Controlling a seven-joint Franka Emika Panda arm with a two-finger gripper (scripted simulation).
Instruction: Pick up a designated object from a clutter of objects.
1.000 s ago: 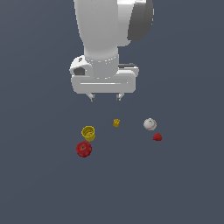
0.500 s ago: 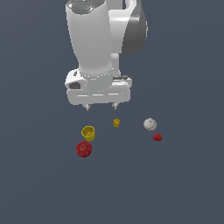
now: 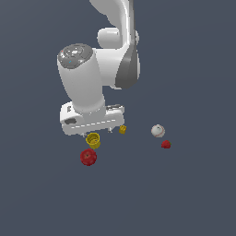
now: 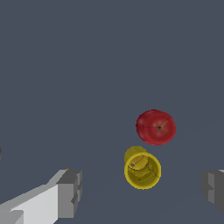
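Note:
The dark-red apple (image 3: pixel 88 156) (image 4: pixel 155 127) lies on the grey floor, closest to the camera in the exterior view. A yellow cup (image 3: pixel 93 140) (image 4: pixel 142 168) stands upright right beside it. My gripper (image 3: pixel 97 133) (image 4: pixel 142 191) hangs open just above the cup, its grey fingers (image 4: pixel 70 192) spread wide and nothing between them. The apple sits a little beyond the fingertips, untouched. The arm's white hand covers the floor behind the cup in the exterior view.
A tiny yellow block (image 3: pixel 122 130) sits just off the hand's edge toward the exterior view's right. Farther that way are a white ball (image 3: pixel 157 131) and a small red lump (image 3: pixel 166 144).
The arm has swung down and toward the exterior view's left, bringing the hand low over the yellow cup. None of the small items has moved.

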